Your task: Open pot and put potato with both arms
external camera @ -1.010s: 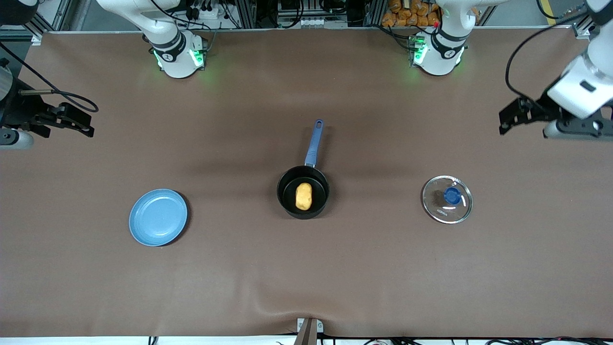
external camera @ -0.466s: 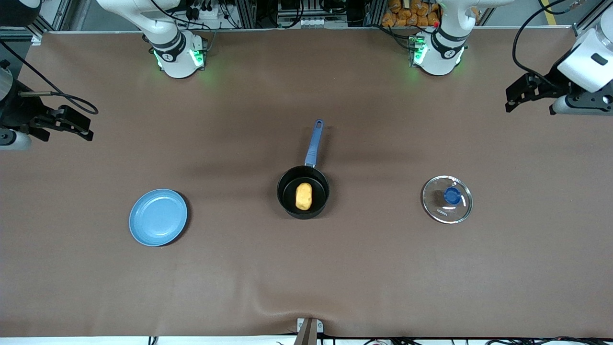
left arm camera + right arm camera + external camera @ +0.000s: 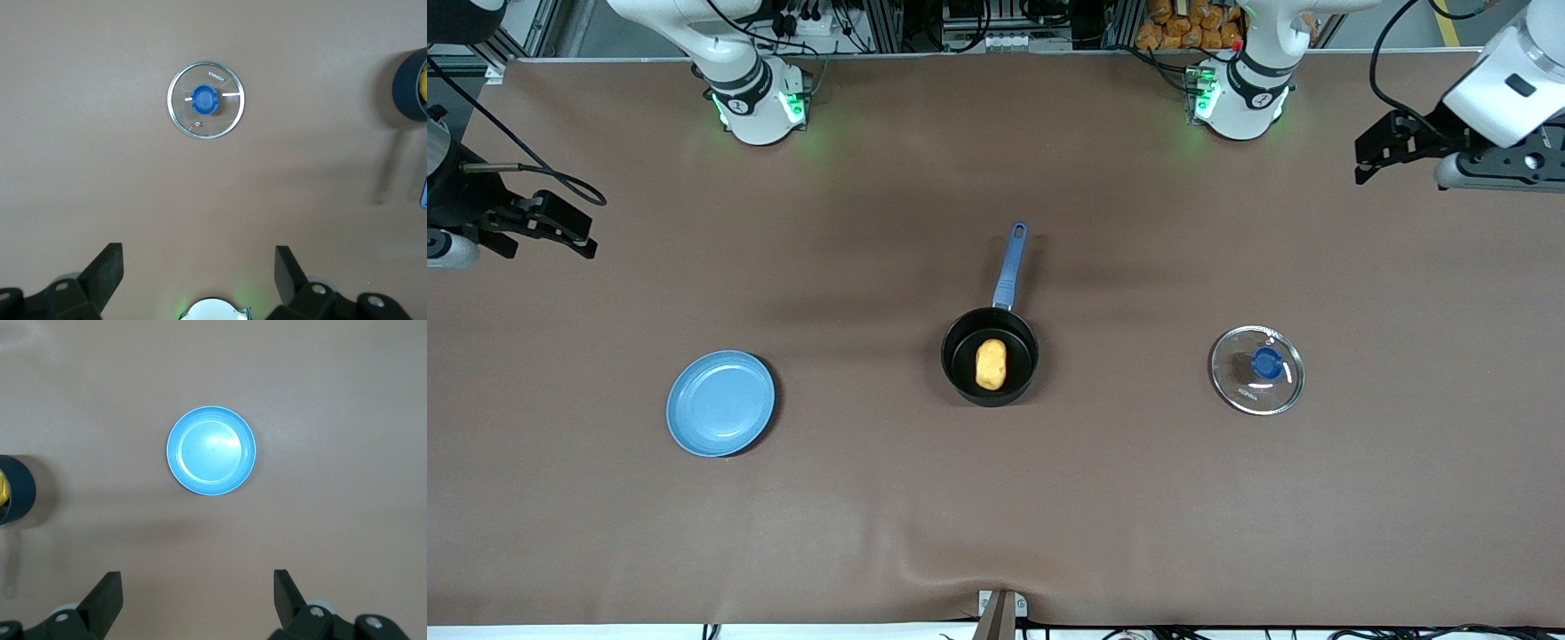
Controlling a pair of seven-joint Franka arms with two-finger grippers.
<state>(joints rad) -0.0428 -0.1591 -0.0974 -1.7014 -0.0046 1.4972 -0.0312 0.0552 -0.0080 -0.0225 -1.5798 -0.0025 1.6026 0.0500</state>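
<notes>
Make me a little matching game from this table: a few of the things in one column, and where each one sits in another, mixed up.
Things:
1. potato
2. glass lid
3. blue plate
4. left gripper

Places:
A. on the table toward the right arm's end, nothing on it
B. up in the air, open, at the left arm's end of the table
C. inside the pot
D. flat on the table toward the left arm's end, knob up

Pairs: 1-C, 2-D, 3-A, 4-B
</notes>
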